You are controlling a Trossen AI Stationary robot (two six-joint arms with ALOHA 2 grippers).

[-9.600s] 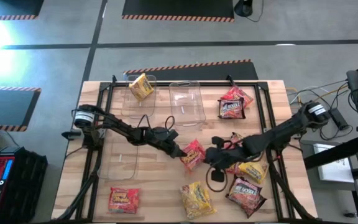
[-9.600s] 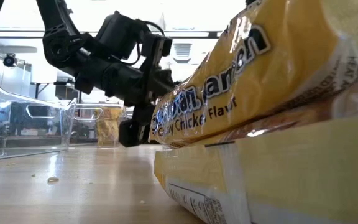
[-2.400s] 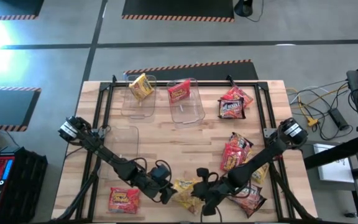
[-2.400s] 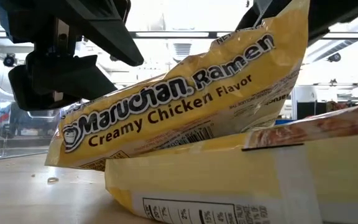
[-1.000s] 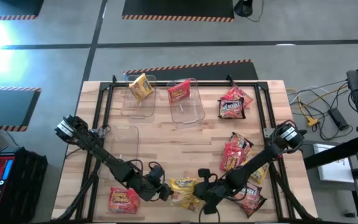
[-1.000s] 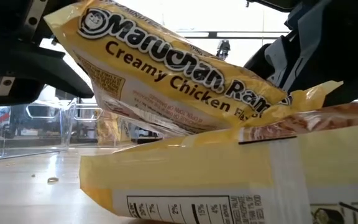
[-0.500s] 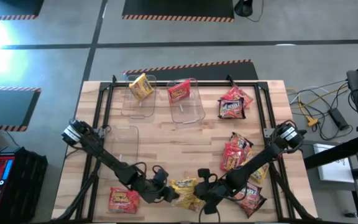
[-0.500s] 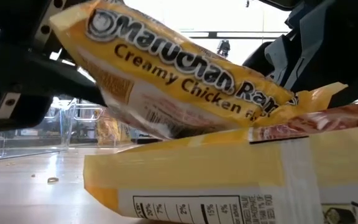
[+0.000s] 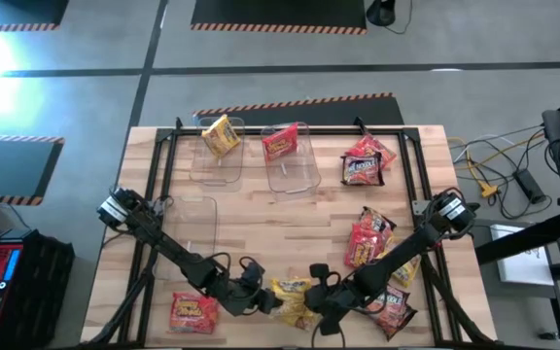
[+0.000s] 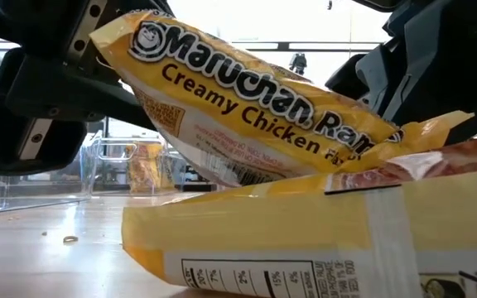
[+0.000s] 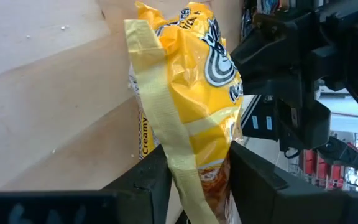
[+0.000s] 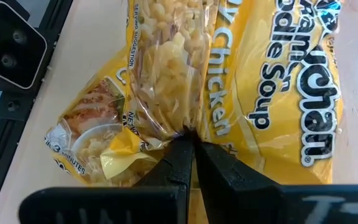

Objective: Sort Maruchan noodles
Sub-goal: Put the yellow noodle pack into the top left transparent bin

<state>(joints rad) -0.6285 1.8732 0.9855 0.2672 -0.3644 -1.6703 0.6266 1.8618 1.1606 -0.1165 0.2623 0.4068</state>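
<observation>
Sorting barely started: one yellow packet [image 9: 221, 134] sits in the far-left bin [image 9: 205, 163], one red packet [image 9: 281, 143] in the middle bin [image 9: 299, 170], near-left bin [image 9: 194, 238] has nothing in it. Left end effector [image 9: 261, 302] pinches the upper Creamy Chicken packet [image 10: 247, 108] at the table's [image 9: 261, 209] near edge; right end effector [image 9: 311, 300] is pressed together on its opposite corner. Second yellow packet [image 10: 305, 240] lies beneath. Red packets [image 9: 363, 160] on the right plus one near-left [image 9: 192, 312] remain loose.
</observation>
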